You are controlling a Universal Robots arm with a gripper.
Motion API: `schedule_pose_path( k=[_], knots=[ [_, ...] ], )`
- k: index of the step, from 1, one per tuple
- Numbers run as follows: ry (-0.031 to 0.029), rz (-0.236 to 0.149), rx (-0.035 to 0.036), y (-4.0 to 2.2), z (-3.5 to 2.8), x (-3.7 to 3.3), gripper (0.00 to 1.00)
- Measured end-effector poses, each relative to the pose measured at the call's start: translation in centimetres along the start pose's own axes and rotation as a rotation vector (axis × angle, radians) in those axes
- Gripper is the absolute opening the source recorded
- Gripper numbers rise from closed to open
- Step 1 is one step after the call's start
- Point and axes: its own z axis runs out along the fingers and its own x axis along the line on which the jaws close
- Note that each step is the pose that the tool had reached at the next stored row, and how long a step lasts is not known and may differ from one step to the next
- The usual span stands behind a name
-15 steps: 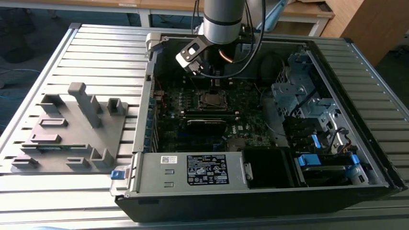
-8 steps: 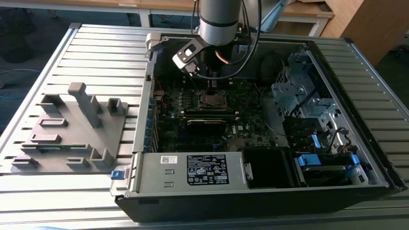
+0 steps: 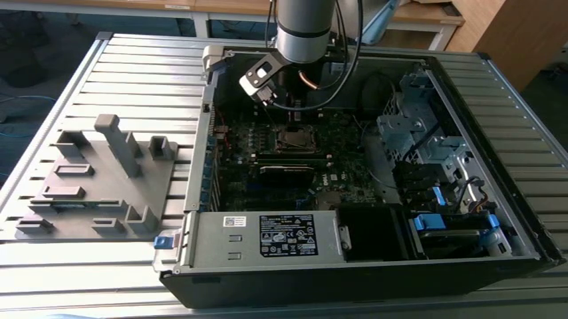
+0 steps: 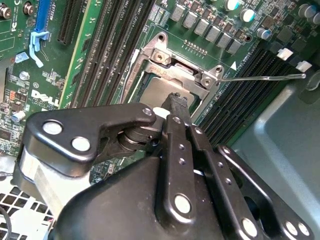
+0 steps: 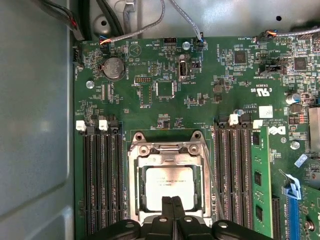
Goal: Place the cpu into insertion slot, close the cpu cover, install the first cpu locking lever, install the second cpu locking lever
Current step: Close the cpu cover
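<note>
black gripper (image 5: 172, 200), fingers pressed together on nothing, hangs over one edge of the cpu (image 5: 169, 186). it sits in the insertion slot (image 5: 142, 200) under the lowered cpu cover (image 5: 134, 172), upper centre of the exterior view.

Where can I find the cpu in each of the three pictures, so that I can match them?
Exterior view: the cpu lies in the middle of the motherboard, straight below the arm.
Second wrist view: the cpu shows beyond the gripper, partly hidden by it.
First wrist view: the cpu sits just past the shut gripper.
Shared landmark: the silver cpu cover framing the cpu in all three.
</note>
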Motion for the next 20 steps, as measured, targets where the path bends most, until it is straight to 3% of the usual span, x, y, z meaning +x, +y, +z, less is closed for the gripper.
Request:
schedule_pose_path(
  k=[7,16,20],
  knots=[
    [0.0001,0.000,0.0000,0.37,0.03,0.01,0.11],
    [0.0001,-0.001,0.0000,0.41,0.03,0.02,0.11],
    [0.0009,-0.038,0.0007,0.41,0.04,0.02,0.11]
  ],
)
